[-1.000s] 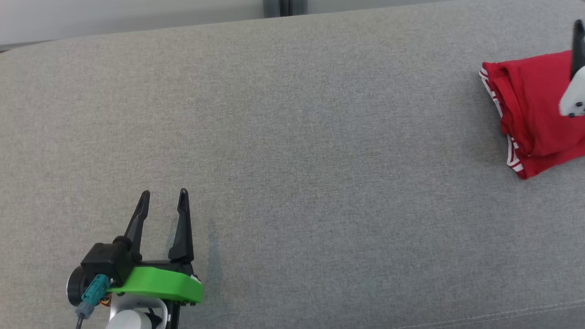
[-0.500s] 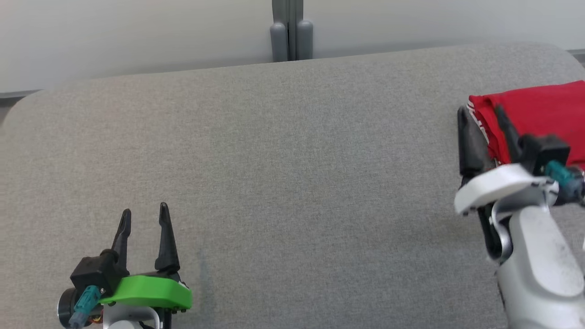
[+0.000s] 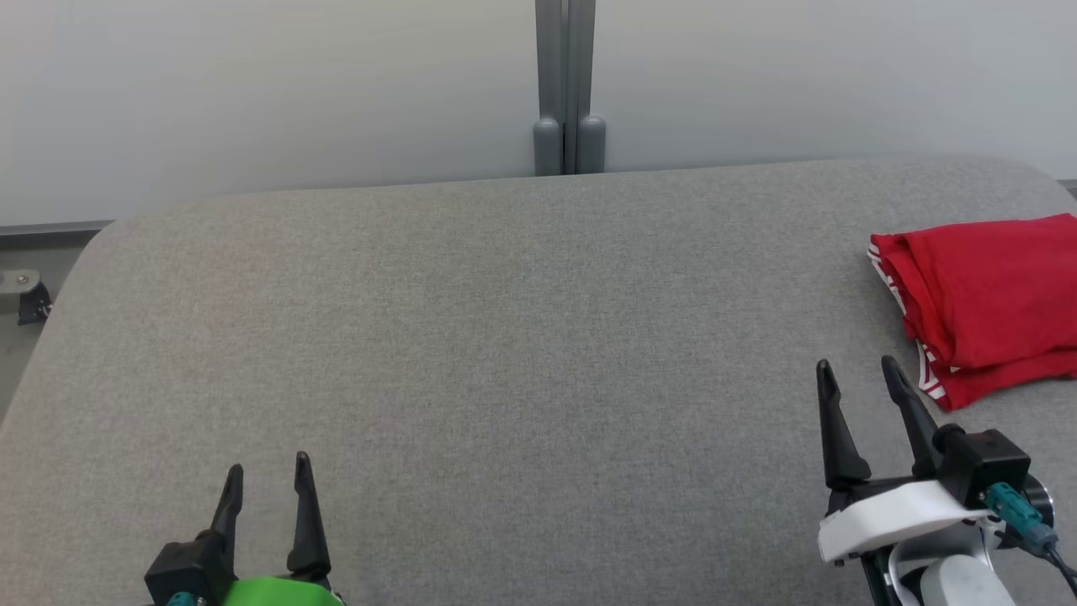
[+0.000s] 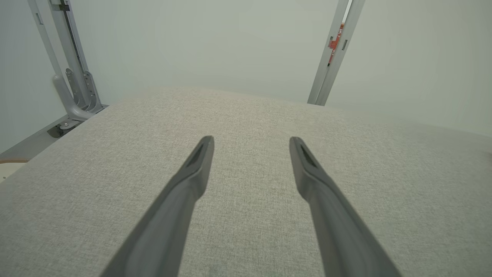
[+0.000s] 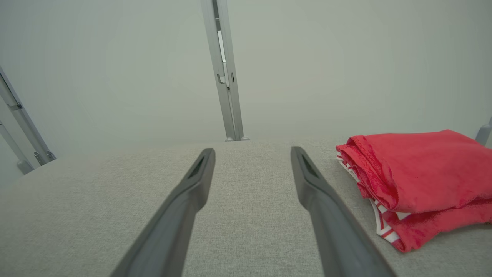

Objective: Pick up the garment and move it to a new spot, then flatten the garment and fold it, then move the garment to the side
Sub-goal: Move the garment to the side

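The garment [image 3: 989, 295] is red with white-striped trim and lies folded in a compact stack at the far right of the grey cushioned surface [image 3: 505, 337]. In the right wrist view the garment [image 5: 415, 181] sits just right of my fingers, apart from them. My right gripper [image 3: 858, 369] stands open at the lower right, a little in front and to the left of the garment, holding nothing. At the lower left my left gripper [image 3: 267, 465] is open and empty too. The left gripper [image 4: 250, 141] hovers over bare fabric.
A pale wall with a grey vertical post [image 3: 565, 84] runs behind the surface. The surface's rounded left edge [image 3: 50, 320] drops to a floor with a metal bracket [image 3: 21, 290]. Grey metal frame legs [image 4: 73, 84] stand off the left corner.
The head camera has tilted up, so the wall now shows. My right gripper has drawn back from the garment to the lower right. The garment stays folded where it lay.
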You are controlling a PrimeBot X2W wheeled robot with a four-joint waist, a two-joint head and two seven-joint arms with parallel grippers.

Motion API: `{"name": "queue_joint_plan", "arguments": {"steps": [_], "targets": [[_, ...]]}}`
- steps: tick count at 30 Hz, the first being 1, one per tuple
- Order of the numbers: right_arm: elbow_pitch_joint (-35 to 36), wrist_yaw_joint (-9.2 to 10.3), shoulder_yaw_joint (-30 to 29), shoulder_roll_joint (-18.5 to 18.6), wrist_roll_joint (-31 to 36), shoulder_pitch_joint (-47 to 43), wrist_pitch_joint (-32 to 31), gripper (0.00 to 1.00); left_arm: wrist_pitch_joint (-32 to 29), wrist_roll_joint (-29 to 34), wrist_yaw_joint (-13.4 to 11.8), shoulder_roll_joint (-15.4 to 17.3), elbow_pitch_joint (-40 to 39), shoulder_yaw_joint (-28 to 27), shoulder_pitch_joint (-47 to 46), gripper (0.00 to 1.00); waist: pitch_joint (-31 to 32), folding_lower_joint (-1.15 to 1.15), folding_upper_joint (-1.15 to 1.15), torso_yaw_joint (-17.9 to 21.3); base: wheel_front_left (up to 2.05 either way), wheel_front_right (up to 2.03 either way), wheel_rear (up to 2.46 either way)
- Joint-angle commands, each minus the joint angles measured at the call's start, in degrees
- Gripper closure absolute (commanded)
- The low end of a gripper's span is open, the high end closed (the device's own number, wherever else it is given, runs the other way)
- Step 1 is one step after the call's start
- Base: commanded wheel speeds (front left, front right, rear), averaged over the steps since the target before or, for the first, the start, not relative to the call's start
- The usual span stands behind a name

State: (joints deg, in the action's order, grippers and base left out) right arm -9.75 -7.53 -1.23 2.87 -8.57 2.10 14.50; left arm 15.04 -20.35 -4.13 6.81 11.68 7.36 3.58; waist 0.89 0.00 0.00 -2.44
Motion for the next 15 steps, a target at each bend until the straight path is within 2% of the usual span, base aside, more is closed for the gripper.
{"name": "queue_joint_plan", "arguments": {"steps": [1, 15], "targets": [[0.28, 0.1, 0.42, 0.09, -0.41, -1.28, 0.34, 0.0, 0.15, 0.75, 0.8, -0.33, 0.03, -0.01, 0.74, 0.0, 0.22, 0.0, 0.0, -0.04, 0.0, 0.0, 0.0], [0.03, 0.1, 1.13, 0.07, -1.18, -2.83, 0.72, 0.0, 0.15, 2.38, 2.8, -2.1, -0.21, -1.0, 1.5, 0.0, 0.52, 0.0, 0.0, 0.03, 0.0, 0.0, 0.0]]}}
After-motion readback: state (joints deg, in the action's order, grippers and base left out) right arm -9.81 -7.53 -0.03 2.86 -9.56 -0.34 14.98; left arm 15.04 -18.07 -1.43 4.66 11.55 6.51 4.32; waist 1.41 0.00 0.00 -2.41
